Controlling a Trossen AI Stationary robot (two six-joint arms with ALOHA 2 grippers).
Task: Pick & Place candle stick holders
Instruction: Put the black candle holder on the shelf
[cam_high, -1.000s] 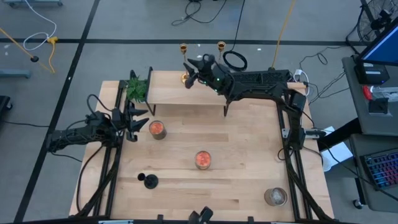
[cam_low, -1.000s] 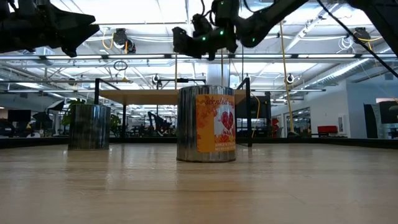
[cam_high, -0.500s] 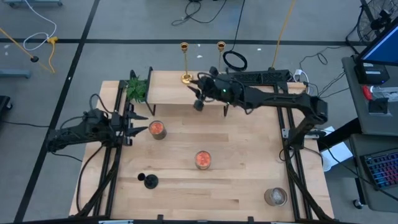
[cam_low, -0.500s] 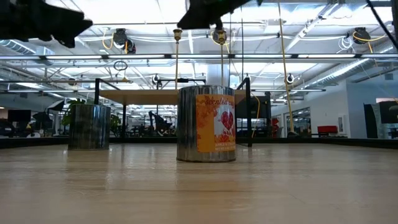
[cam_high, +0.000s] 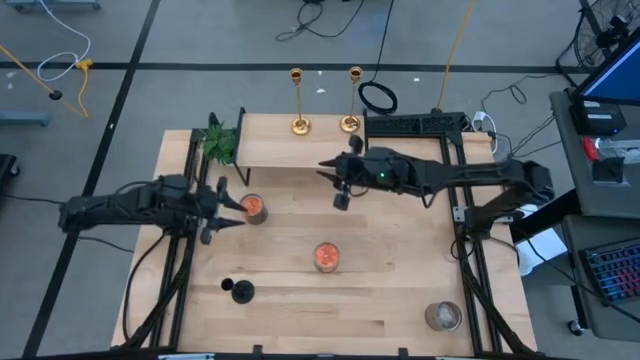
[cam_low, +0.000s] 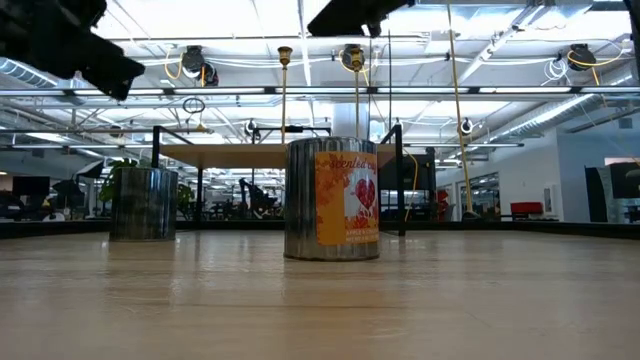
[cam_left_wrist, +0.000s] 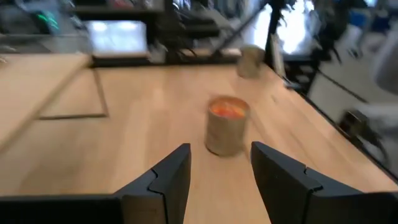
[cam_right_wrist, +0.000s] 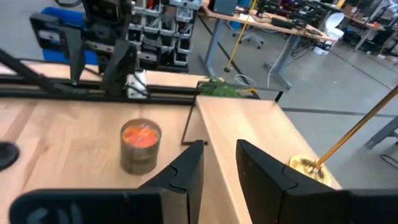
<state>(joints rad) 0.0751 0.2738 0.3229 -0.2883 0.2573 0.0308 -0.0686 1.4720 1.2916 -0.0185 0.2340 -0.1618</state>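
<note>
On the left, the left gripper (cam_high: 222, 201) has moved forward over the table, fingers apart and empty, near a candle tin (cam_high: 254, 208), while the black holder (cam_high: 242, 291) lies untouched at the near side. In the middle, both gold holders (cam_high: 299, 124) now stand on the raised shelf (cam_high: 270, 148). The right gripper (cam_high: 340, 185) has withdrawn from them, fingers apart; the placing seems done, though their stems are cut off in its wrist view

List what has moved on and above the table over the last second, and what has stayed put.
The right pincer drew back from the two gold candle stick holders on the raised shelf toward the middle of the table, empty and open. The left pincer, open, shifted slightly toward the nearby candle jar. Both gold holders, the black candle stick holder, the candle jars and the plant stayed put.
</note>
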